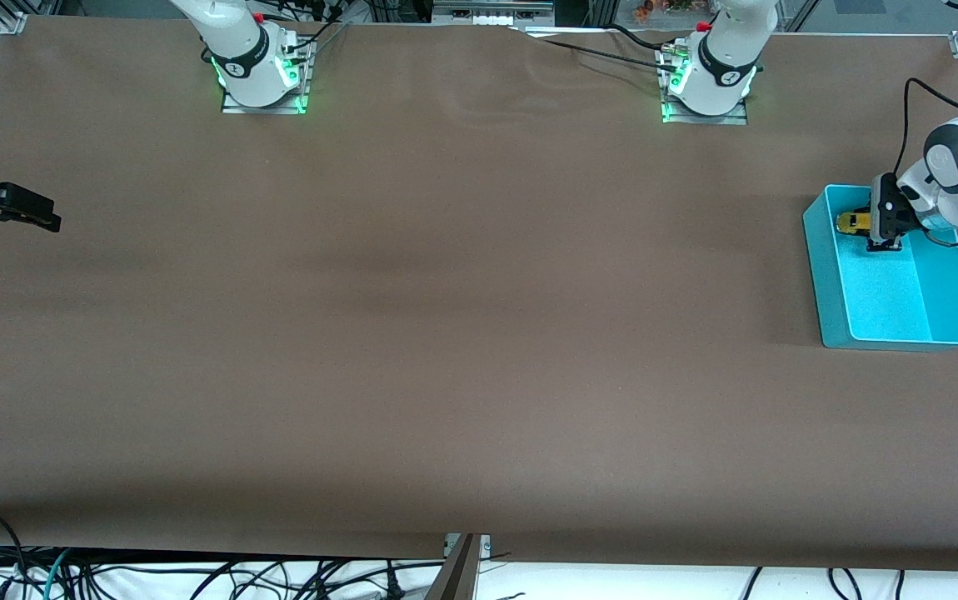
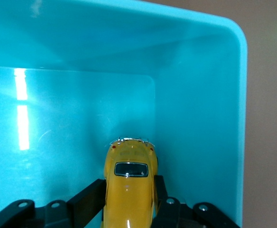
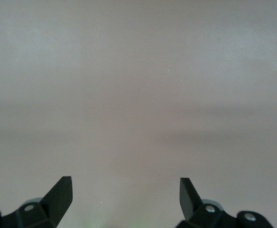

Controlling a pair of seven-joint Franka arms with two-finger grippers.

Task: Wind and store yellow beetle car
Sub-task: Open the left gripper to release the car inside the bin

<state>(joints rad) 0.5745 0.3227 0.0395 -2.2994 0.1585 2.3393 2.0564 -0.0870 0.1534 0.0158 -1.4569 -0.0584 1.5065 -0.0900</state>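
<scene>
In cyan tray [image 1: 895,337], yellow beetle car [image 2: 130,190] betw. left gripper [image 2: 129,199] fingers.

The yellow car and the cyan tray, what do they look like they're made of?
Car: glossy painted shell, maybe die-cast metal or hard plastic; soft highlights on its roof, dark shiny window.
Tray: smooth moulded plastic, probably; rounded corners, thick rim, and bright light streaks reflected on its floor.
</scene>
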